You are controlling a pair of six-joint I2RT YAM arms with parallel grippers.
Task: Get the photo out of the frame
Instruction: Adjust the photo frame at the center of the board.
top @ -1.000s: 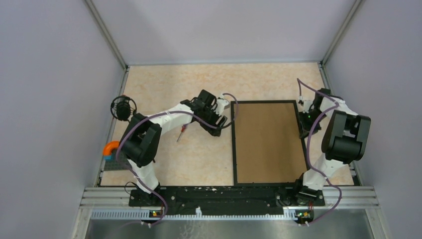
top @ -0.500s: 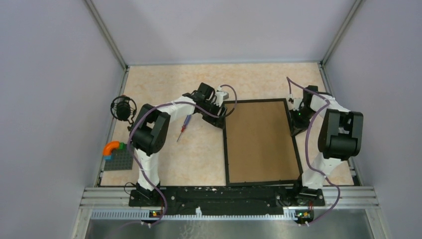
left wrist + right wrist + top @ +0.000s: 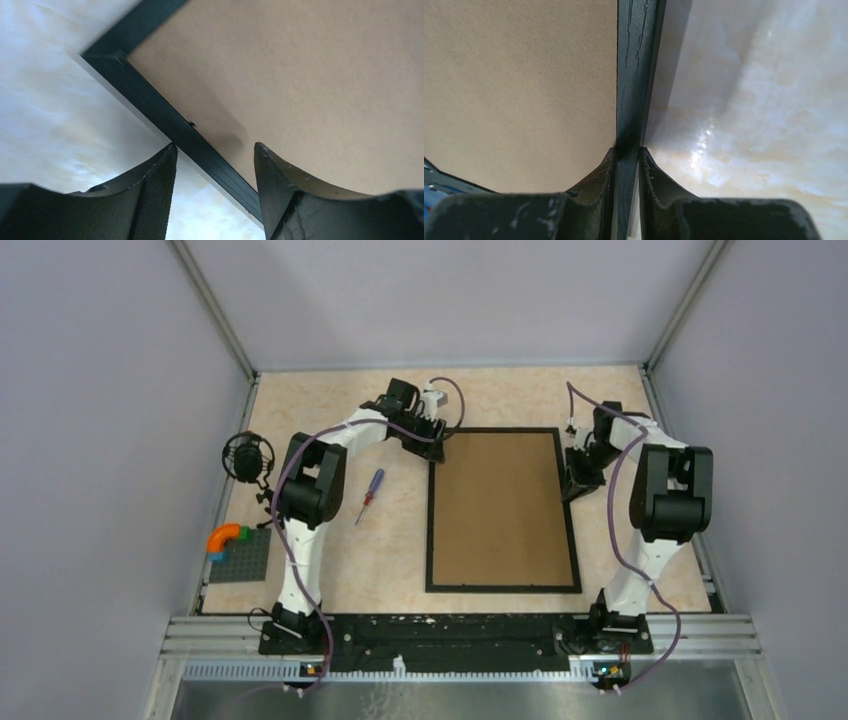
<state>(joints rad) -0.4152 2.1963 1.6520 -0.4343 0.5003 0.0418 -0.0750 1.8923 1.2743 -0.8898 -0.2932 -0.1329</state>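
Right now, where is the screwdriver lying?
In the top view, the screwdriver lies on the table's left half, between the left arm and the frame's left edge, touching neither.

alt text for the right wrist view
The right gripper is shut on the thin black rail of the frame, seen close up. Its brown board back fills the left; the pale marbled table lies right.
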